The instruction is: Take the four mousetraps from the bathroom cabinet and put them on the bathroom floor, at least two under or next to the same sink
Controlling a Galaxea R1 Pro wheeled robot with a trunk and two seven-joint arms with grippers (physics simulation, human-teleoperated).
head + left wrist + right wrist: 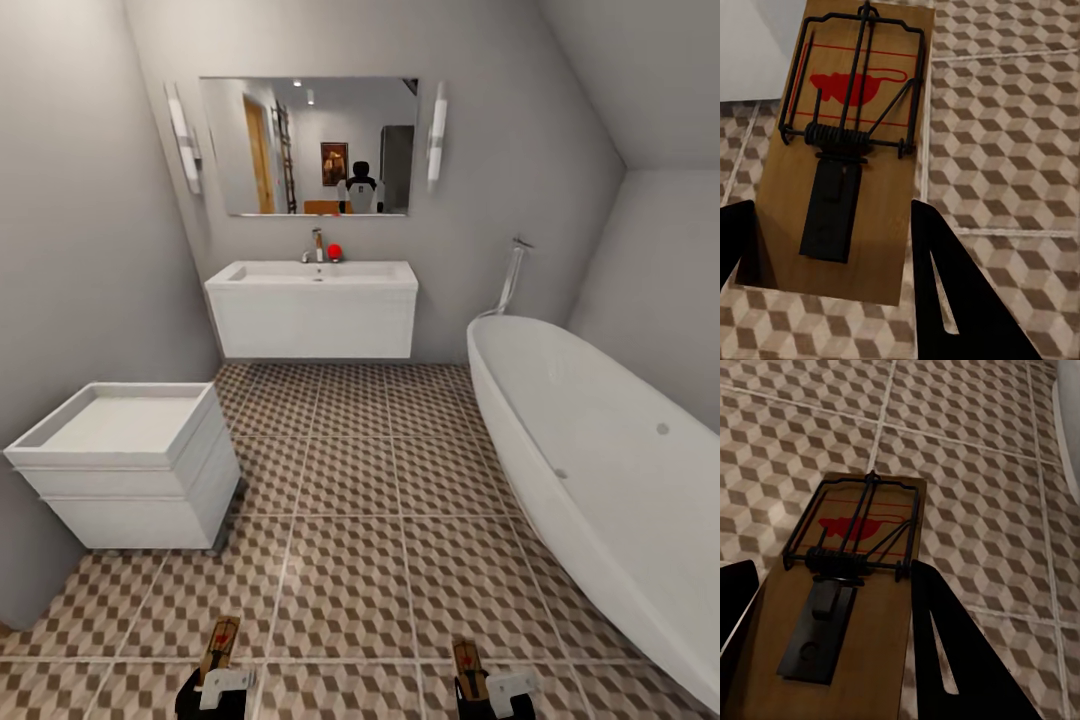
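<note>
Here, at the left of the head view, the small white drawer unit (130, 465) is standing against the wall, and just below it the left gripper (213, 680) is clamping one mousetrap (218, 645) by its near end, with the board's long axis pointing forward, away from the robot. In the left wrist view that same mousetrap (844, 150) is sitting between the two dark fingers (960, 292), its wire bar and red mark at the far end, with the bathroom floor (1012, 135) showing underneath.

Ahead and between the two arms, the sink (312, 305) is hanging on the far wall under the mirror (310, 145), well apart from both grippers across a stretch of patterned bathroom floor (350, 480). It is lying slightly left of centre, so the left arm looks a little nearer to it, though neither arm seems able to reach it from here.

To the right, the right gripper (483, 688) is gripping a second mousetrap (467, 662), also pointing forward; in the right wrist view this mousetrap (847, 600) is held the same way above the tiles (967, 457). At the far right the bathtub (600, 470) is curving along the wall.
</note>
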